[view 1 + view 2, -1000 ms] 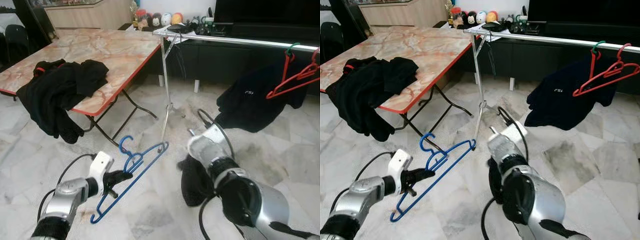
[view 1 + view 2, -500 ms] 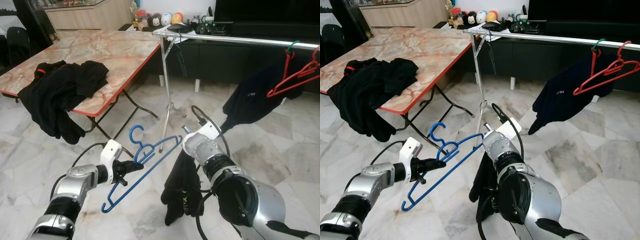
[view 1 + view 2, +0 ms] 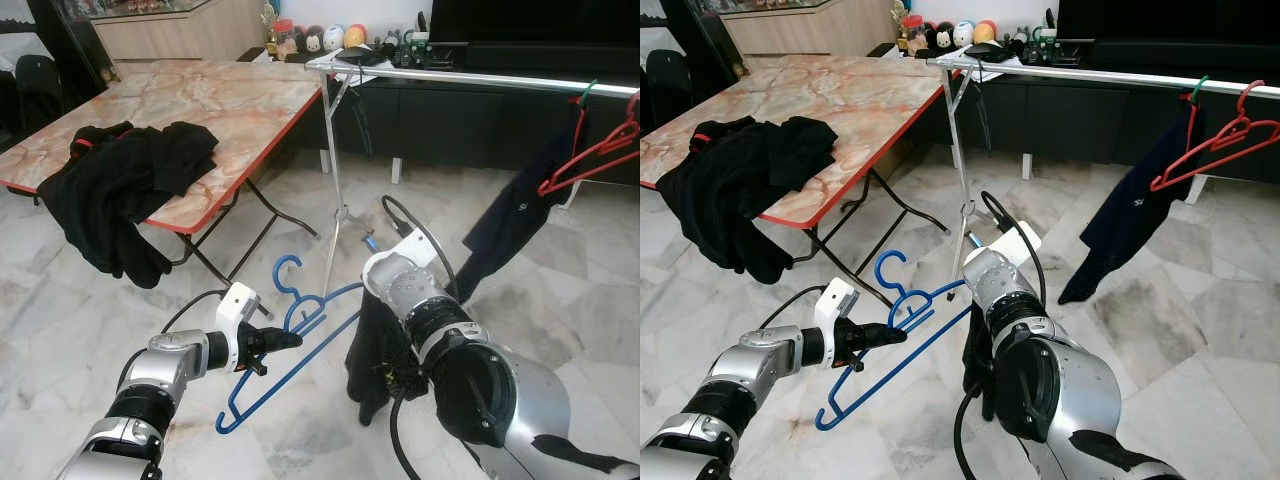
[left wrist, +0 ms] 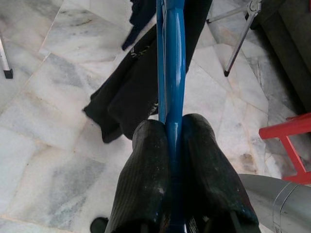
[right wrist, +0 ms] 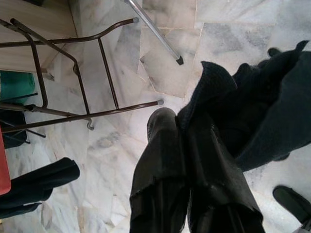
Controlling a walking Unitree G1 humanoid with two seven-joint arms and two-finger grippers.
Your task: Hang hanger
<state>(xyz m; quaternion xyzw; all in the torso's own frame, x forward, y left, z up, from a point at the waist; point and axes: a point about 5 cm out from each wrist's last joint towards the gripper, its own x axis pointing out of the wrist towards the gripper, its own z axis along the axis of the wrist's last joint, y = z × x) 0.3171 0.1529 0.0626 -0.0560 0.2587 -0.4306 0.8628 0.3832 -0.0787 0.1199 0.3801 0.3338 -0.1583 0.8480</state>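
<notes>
Blue hanger, one, pinched by left gripper; right gripper clamps one dark garment; one red hanger and one green-hooked hanger on rail.

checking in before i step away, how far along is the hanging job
Done: both items are picked up. The left pincer is shut on the blue hanger, and the right pincer is shut on a dark garment hanging off the floor. Left: the garment isn't on the hanger yet, and the hanger isn't on the silver rail, where a red hanger already hangs.
</notes>
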